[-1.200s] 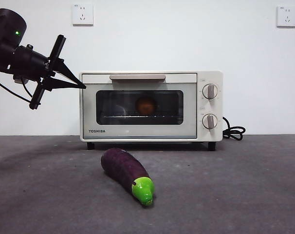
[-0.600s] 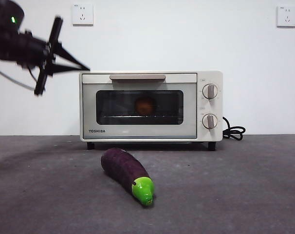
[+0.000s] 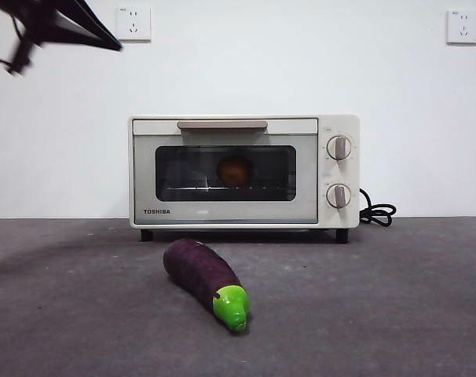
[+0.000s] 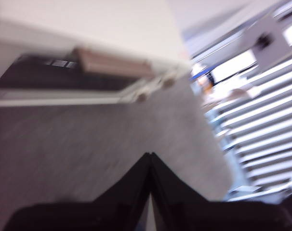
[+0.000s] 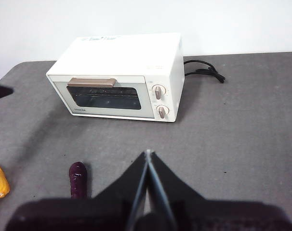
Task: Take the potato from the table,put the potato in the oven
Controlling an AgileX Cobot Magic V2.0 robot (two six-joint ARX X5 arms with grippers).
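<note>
Two views are needed to place my left gripper (image 3: 104,43). Front view: it has been climbing away from the oven (image 3: 243,171) over the last second and is now sitting at the top corner, so the placing looks done. Potato (image 3: 235,170) is resting inside on the rack behind the shut door; eggplant (image 3: 206,282) is lying on the table (image 3: 395,298). Left wrist: picture blurred, jaws pressed together, holding nothing. Right wrist: right gripper (image 5: 147,155) is waiting high, clenched and empty, looking down at the oven.
</note>
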